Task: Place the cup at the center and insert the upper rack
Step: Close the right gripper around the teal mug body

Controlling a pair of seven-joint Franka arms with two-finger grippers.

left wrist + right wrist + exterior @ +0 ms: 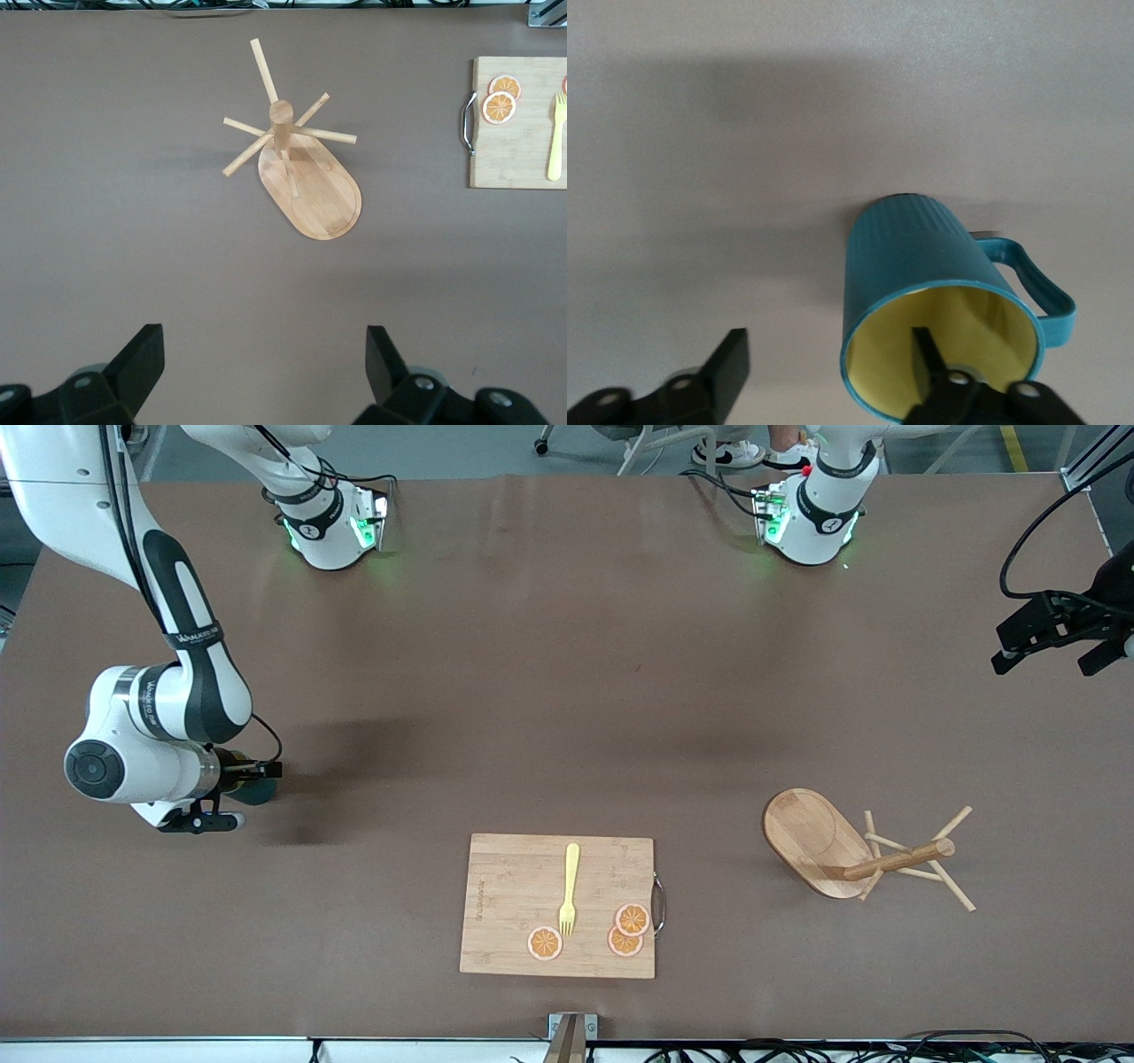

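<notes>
A light rectangular wooden cutting board (558, 905) with a small metal handle (658, 904) on one short side lies near the tabletop (567, 691) edge closest to the front camera, about midway along it. On the board rest a pale yellow fork (569, 889) and three round orange slices (625, 930), flat and bright against the fine grain.

Toward the left arm's end of the tabletop, beside the board and well apart from it, the light wooden mug tree (850, 853) stands on its smooth oval base, with a round central post and thin pegs angled outward. Nothing lies between it and the board, and the brown matte surface around it is bare.

The left gripper (1059, 633) hangs over the tabletop's edge at the left arm's end, waiting. In the left wrist view its dark fingers (137, 363) stand wide apart with nothing between them, the mug tree below.

The small teal ribbed cup (935, 305), cylindrical with a yellowish inside and a looped side handle, stands near the tabletop edge at the right arm's end, mostly hidden under the arm in the front view. The right gripper (828, 376) is down at the cup: one black finger reaches inside the rim, the other sits outside the wall with a gap, so the fingers straddle the wall without clamping it.
</notes>
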